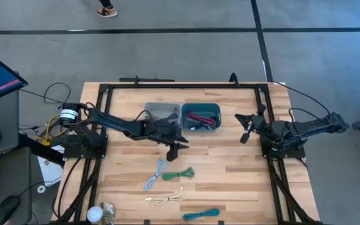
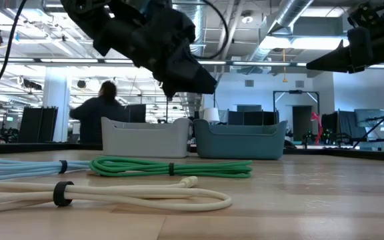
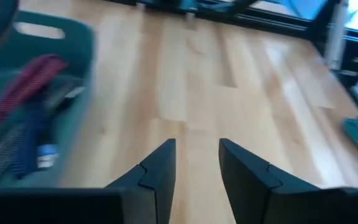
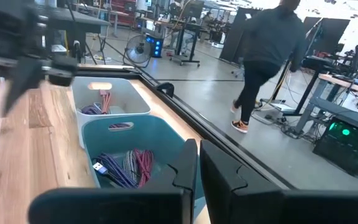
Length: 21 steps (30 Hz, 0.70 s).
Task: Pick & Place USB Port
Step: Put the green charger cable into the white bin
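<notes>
Several coiled USB cables lie on the wooden table: a light blue one [image 1: 157, 175], a green one [image 1: 179, 174], a cream one [image 1: 167, 199] and a teal one [image 1: 202, 214]. At the back stand a grey bin [image 1: 161, 112] and a teal bin [image 1: 200, 117] that holds red and blue cables [image 3: 23, 99]. My left gripper [image 1: 175, 149] hangs above bare wood, just nearer than the bins and farther than the loose cables; it is open [image 3: 197, 144] with nothing between its fingers. My right gripper [image 1: 245, 128] waits shut [image 4: 194, 158] at the right, raised off the table.
A black frame [image 1: 180, 85] runs around the table's edges. Bare wood lies between the bins and the loose cables. A white round object [image 1: 95, 215] sits at the near left corner. A person [image 4: 263, 56] walks on the floor beyond the far edge.
</notes>
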{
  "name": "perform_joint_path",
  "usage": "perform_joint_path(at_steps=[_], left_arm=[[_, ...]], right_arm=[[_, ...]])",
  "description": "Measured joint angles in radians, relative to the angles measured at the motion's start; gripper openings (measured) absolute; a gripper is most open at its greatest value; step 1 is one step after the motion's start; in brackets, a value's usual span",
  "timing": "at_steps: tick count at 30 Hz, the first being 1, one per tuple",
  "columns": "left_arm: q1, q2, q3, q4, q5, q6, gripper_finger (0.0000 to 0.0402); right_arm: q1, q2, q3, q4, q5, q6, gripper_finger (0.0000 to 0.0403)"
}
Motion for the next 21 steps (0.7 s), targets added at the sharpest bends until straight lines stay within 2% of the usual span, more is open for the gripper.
perform_joint_path(at_steps=[3, 12, 21], left_arm=[[-0.053, 0.0, 0.0, -0.001, -0.015, -0.002, 0.0121], [-0.195, 0.0, 0.0, 0.0, -0.191, -0.08, 0.0121], [-0.267, -0.001, 0.0, -0.071, -0.198, -0.148, 0.0121]], right_arm=[[0.0, 0.0, 0.0, 0.0, 0.001, 0.0, 0.0013], [0.0, 0.0, 0.0, 0.009, 0.002, 0.0, 0.0013], [0.0, 0.0, 0.0, 0.015, 0.002, 0.0, 0.0013]])
